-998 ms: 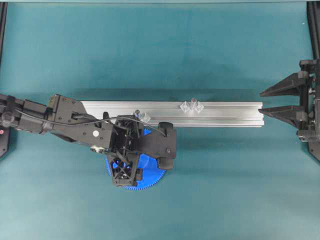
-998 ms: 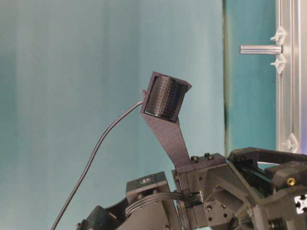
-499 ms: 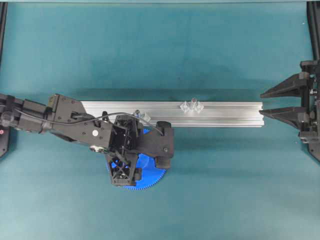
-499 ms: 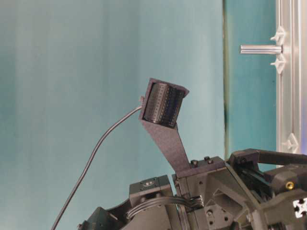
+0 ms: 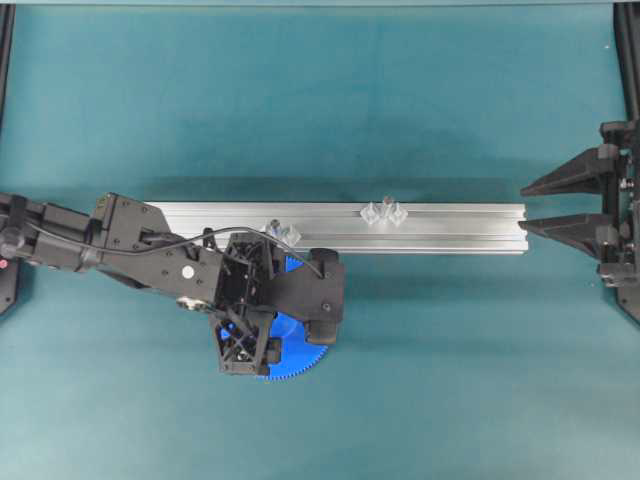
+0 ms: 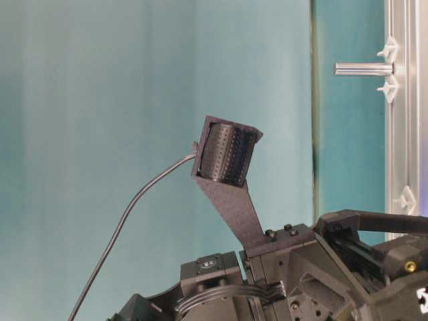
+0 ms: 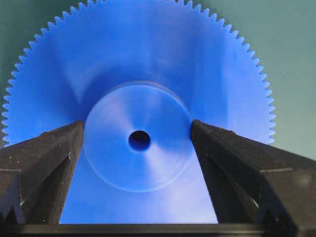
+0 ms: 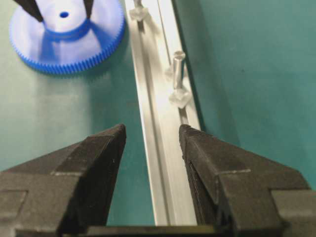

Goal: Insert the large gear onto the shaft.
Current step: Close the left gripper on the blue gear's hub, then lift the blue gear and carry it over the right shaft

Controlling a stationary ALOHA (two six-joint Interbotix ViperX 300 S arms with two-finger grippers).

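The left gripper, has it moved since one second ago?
Yes. In the overhead view the left gripper has shifted slightly toward the left edge, along the aluminium rail, over the large gear.

A big teal green mat (image 5: 330, 90) is covering the whole table and looking smooth and flat. Soft light is shining on it from above, making dark shadows. Black frame bars (image 5: 627, 60) are running down both side edges. A pale blue-green wall (image 6: 100, 134) is standing behind
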